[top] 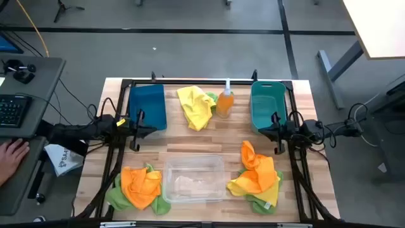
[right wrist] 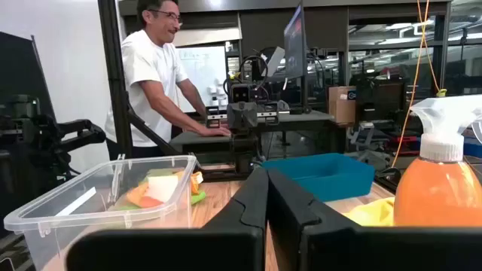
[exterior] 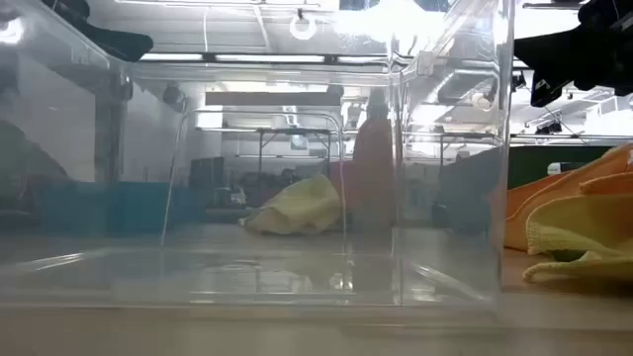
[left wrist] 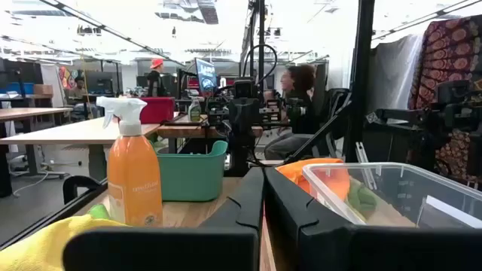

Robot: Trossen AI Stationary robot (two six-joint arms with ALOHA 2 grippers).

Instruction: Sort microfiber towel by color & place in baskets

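Towels lie in three heaps on the table. A yellow and lime green heap (top: 196,106) sits at the far middle. An orange and green heap (top: 140,187) is near left, and an orange, yellow and green heap (top: 256,177) is near right. The dark blue basket (top: 147,106) stands far left, the teal basket (top: 267,104) far right, and the clear basket (top: 193,178) near middle. My left gripper (top: 136,123) hovers shut beside the blue basket. My right gripper (top: 276,126) hovers shut in front of the teal basket. Their fingers meet in the wrist views, left gripper (left wrist: 262,197), right gripper (right wrist: 267,197).
An orange spray bottle with a white nozzle (top: 225,101) stands upright between the far yellow heap and the teal basket. A black frame (top: 190,81) runs along the table's far edge. A person's hand (top: 12,155) rests at a desk left of the table. Bare wood lies mid-table.
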